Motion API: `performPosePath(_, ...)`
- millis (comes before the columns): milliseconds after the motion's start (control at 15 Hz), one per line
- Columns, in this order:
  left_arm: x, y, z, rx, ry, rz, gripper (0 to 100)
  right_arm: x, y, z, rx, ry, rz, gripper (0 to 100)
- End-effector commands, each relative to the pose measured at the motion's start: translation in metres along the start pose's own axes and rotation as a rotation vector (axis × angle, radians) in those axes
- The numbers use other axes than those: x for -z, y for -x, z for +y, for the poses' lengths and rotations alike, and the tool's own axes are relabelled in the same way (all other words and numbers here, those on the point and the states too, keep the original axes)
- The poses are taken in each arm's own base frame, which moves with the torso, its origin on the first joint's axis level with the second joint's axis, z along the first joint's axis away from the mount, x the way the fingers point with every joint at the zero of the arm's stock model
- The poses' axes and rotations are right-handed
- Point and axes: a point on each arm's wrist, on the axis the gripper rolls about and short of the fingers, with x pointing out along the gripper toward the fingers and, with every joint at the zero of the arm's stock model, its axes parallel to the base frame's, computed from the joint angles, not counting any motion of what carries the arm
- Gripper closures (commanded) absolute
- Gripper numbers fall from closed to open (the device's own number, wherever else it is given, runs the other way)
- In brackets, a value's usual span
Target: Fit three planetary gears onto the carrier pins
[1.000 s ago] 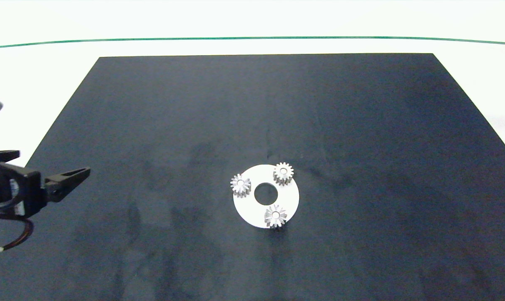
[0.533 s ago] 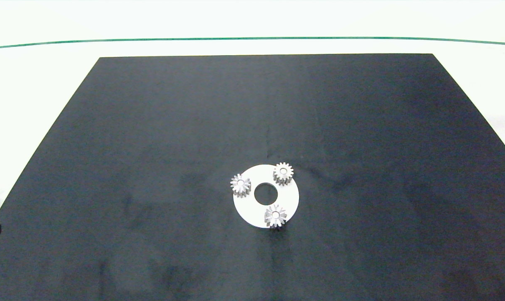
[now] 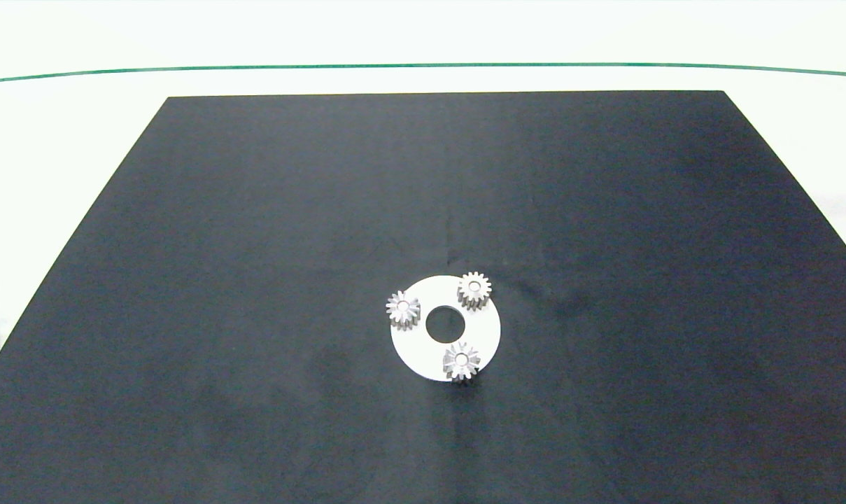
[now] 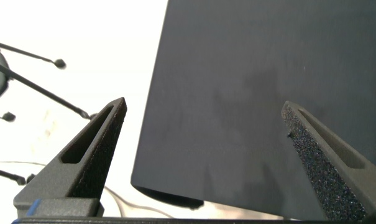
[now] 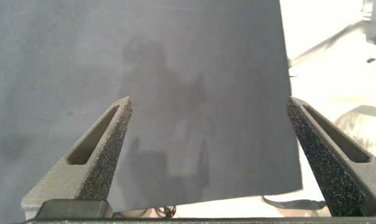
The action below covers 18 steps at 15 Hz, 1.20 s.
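Left gripper: hanging over the near left corner of the dark mat, fingers spread wide apart, holding nothing; out of the head view. Right gripper: hanging over the near right edge of the same mat, fingers likewise spread wide and pinching nothing; also out of the head view. Dark mat: lying flat on a white table, reaching ahead of both grippers, its near edge passing beneath them. White disc: resting on the mat well ahead of both grippers, roughly midway between them, large centre hole showing dark. Planetary gears, three, silvery, toothed: all sitting on the disc around the hole, well apart from either gripper. Nearest gear: sitting at the disc's near rim. Left gear: overhanging the rim on the left gripper's side. Far gear: sitting at the far rim, toward the right gripper's side. Carrier pins: showing only as pale spots in the gears' centre holes, one per gear. Green line: running across the table beyond the mat's far edge.
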Motion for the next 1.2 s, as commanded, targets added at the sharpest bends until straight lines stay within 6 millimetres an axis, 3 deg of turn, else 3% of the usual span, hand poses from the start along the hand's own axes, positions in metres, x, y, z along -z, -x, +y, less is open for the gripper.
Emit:
performPosePath(67,0.006,0.022,0.003,-0.028,0.019,-0.095,0,0.008,0.016,-0.002,0.089,-0.038,-0.057,0)
performPosePath(333,0.019,0.034,0.0,-0.068,0.025,-0.117,0,0.006,0.03,-0.003,0.189,-0.072,-0.111,0)
performPosePath(533,0.037,0.041,-0.002,-0.056,0.032,-0.156,0,0.016,0.038,-0.003,0.181,-0.08,-0.157,0)
performPosePath(867,0.065,0.01,-0.002,0.191,0.013,-0.13,0,0.042,0.031,0.002,0.099,-0.075,-0.149,0)
performPosePath(1200,0.076,-0.001,-0.01,0.144,0.05,-0.271,0,0.075,0.035,0.008,0.184,-0.091,-0.188,0)
